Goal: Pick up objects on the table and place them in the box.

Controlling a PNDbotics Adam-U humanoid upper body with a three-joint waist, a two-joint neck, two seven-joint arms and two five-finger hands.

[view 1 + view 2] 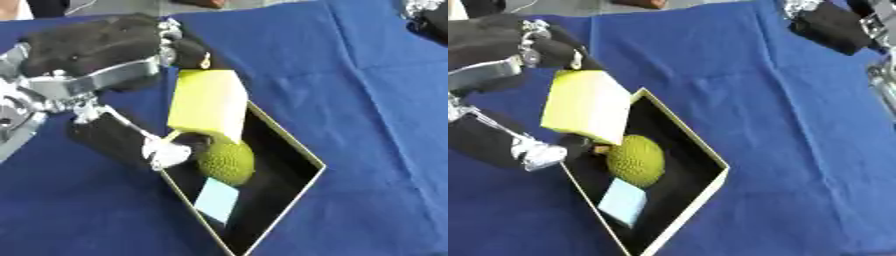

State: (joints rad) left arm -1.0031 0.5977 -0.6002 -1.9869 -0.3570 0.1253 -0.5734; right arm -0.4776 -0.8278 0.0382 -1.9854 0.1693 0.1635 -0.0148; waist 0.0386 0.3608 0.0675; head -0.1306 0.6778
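The left robot hand (96,55) pinches the yellow block (208,104) over the box (297,150); it could tip onto the rim and fall out.

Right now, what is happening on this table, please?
The robot's left hand holds a yellow block between its fingers and thumb, over the far-left edge of the black box. The box lies on the blue cloth and already holds a green bumpy ball and a pale blue cube. The right hand shows only at the upper right corner, away from the box; its fingers cannot be made out.
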